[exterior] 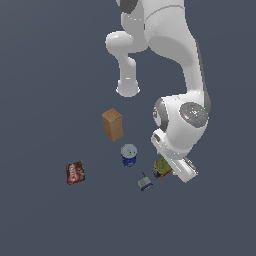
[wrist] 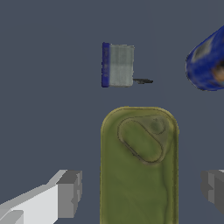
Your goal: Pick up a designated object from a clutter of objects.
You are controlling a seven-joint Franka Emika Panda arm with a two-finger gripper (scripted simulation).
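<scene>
The tin (exterior: 161,167) with a yellow-green top and dark blue sides lies on the floor, partly hidden by my hand in the exterior view. In the wrist view its yellow-green top (wrist: 139,168) fills the space between my two fingers. My gripper (wrist: 141,190) is open, one finger (wrist: 69,192) on each side of the tin, apart from it. The gripper itself is visible in the exterior view.
A blue cup with a pale top (exterior: 128,154) stands close by and shows in the wrist view (wrist: 208,61). A tiny blue-grey item (exterior: 145,183) lies by the tin and also shows in the wrist view (wrist: 117,65). A tan upright block (exterior: 112,124) and a red-brown packet (exterior: 75,172) lie further off.
</scene>
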